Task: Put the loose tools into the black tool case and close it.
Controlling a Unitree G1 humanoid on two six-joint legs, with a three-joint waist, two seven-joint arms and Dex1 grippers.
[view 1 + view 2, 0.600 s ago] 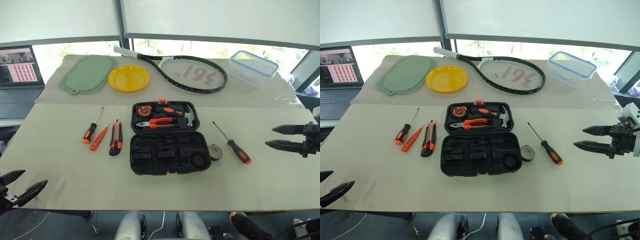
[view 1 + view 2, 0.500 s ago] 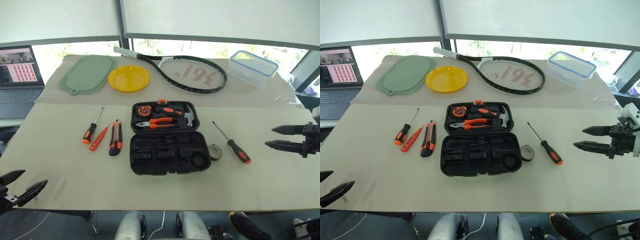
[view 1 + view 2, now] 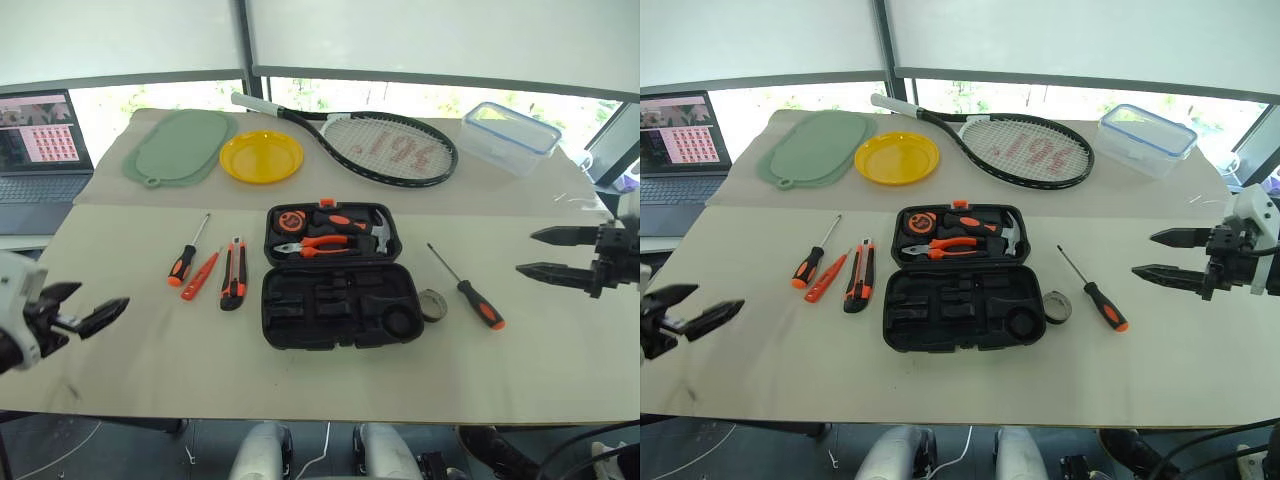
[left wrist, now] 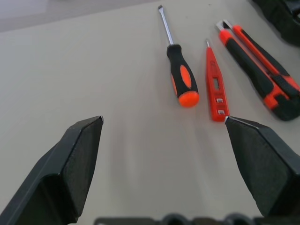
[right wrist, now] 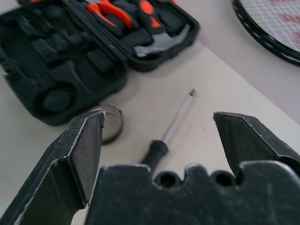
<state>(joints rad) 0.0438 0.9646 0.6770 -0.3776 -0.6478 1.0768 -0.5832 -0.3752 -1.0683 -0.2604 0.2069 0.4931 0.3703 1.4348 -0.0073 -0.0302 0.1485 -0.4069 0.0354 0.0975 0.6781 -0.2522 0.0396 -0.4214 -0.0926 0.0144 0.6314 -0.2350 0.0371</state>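
From the head camera, a black moulded-plastic tool case (image 3: 335, 285) lies open in the middle of a beige table (image 3: 140, 350), its far half holding orange-handled pliers (image 3: 315, 246), a hammer (image 3: 378, 231) and a tape measure (image 3: 289, 219), its near half showing bare shaped recesses. To the robot's left of the case lie a black-and-orange-handled screwdriver (image 3: 184, 262), a slim all-orange screwdriver (image 3: 200, 275) and a black-and-orange utility knife (image 3: 233, 275), side by side and apart from the case. Just beside the case's right edge sits a small grey tape roll (image 3: 432, 303), and next to that a second black-and-orange screwdriver (image 3: 470, 292). Farther back are a green silicone mat (image 3: 180, 147), a yellow plastic plate (image 3: 261, 156), a black tennis racket (image 3: 385, 146), a clear plastic box with a blue-rimmed lid (image 3: 510, 135) and a laptop (image 3: 40, 150). The left gripper (image 3: 85, 308) hovers over the table's near left edge, fingers spread wide and holding nothing; the right gripper (image 3: 545, 252) hovers at the right, also spread wide and empty. In the left wrist view, the parted black fingers (image 4: 75, 164) frame the two left screwdrivers and the knife on the table beyond. In the right wrist view, parted fingers (image 5: 77, 154) frame the tape roll, the right screwdriver and the open case.
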